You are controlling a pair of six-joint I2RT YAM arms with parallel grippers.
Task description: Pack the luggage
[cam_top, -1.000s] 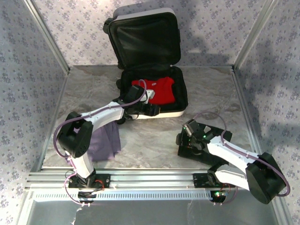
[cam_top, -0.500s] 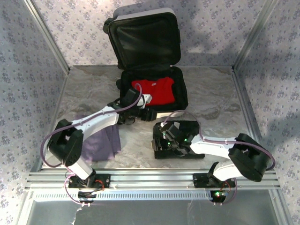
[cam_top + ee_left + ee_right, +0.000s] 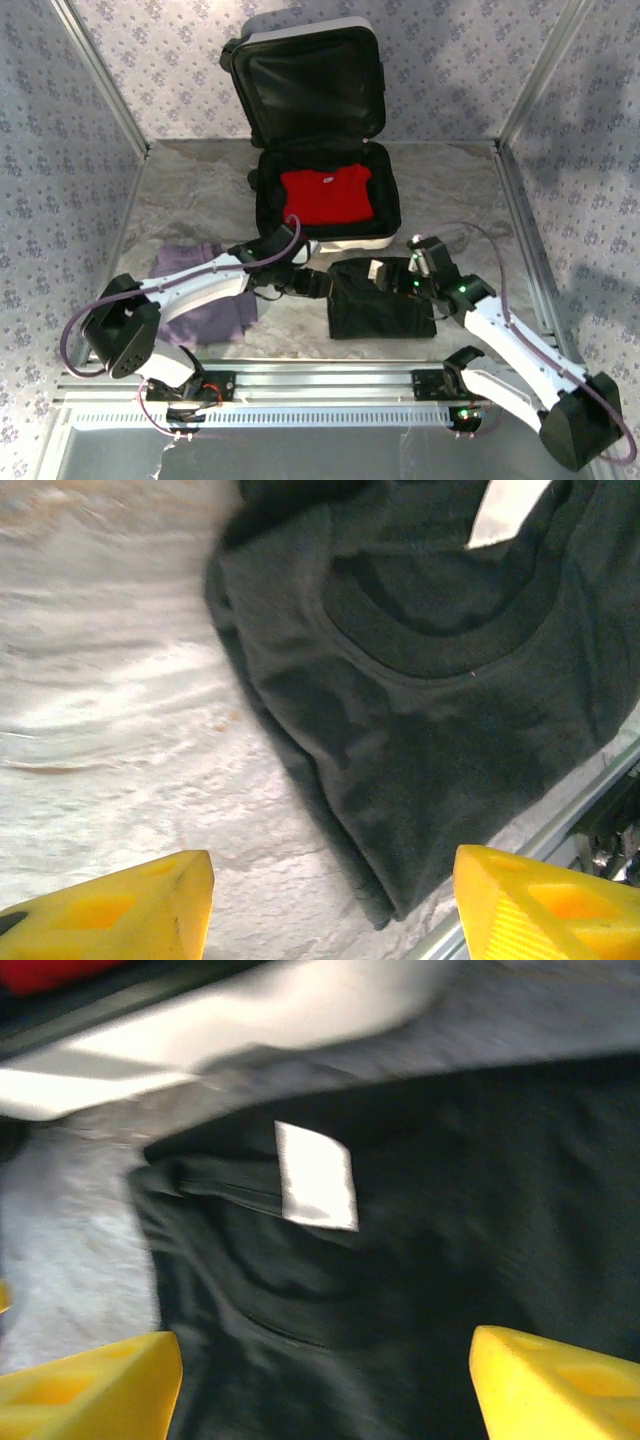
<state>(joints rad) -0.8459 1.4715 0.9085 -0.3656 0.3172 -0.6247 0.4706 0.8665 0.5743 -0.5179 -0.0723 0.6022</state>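
Note:
The luggage (image 3: 330,240) lies open at the back centre, its lid (image 3: 305,85) upright, and a red shirt (image 3: 325,193) lies flat in its base. A folded black shirt (image 3: 385,300) with a white neck label (image 3: 317,1175) rests on the table just in front of it. My left gripper (image 3: 315,284) hovers open at the shirt's left edge; in the left wrist view the shirt's corner (image 3: 400,880) sits between my yellow fingertips (image 3: 330,905). My right gripper (image 3: 400,274) is open above the shirt's collar (image 3: 325,1380), holding nothing.
A purple garment (image 3: 205,305) lies on the table at the left, partly under my left arm. The luggage's white shell (image 3: 250,1010) is close behind the black shirt. The aluminium rail (image 3: 320,380) runs along the near edge, and patterned walls enclose the table.
The black shirt was slid left and now lies flat. My right arm drew back to the right. My left gripper came from the luggage's front edge to the shirt's left edge.

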